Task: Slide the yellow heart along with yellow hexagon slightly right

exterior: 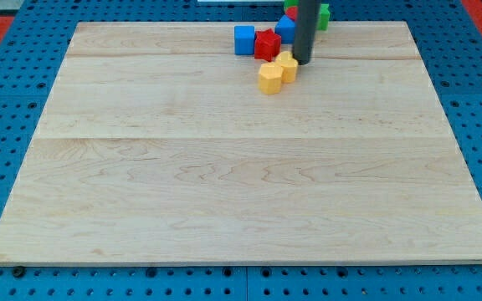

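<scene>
Two yellow blocks touch each other near the view's top centre. The lower-left one point(269, 78) looks like the hexagon. The upper-right one point(285, 66) looks like the heart, though its shape is hard to make out. My dark rod comes down from the view's top, and my tip point(301, 63) rests on the board against the right side of the upper-right yellow block.
A blue cube point(243, 39) and a red block point(267, 43) sit just above the yellow pair. Another blue block point(285, 28), a green block point(323, 14) and a red block point(291, 5) cluster behind the rod at the board's top edge point(182, 23).
</scene>
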You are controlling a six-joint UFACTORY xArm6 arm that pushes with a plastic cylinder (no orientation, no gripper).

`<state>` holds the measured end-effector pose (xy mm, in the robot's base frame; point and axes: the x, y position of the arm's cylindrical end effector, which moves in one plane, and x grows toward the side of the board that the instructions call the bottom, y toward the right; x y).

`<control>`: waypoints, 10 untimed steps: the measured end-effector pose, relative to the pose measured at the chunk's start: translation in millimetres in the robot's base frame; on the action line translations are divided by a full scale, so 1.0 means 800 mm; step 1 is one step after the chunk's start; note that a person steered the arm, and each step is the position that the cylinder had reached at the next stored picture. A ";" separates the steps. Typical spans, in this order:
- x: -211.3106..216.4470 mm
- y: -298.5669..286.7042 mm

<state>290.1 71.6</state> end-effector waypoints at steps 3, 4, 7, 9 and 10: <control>-0.017 -0.186; -0.011 -0.262; 0.044 -0.183; 0.056 -0.130; 0.067 -0.122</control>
<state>343.8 -25.8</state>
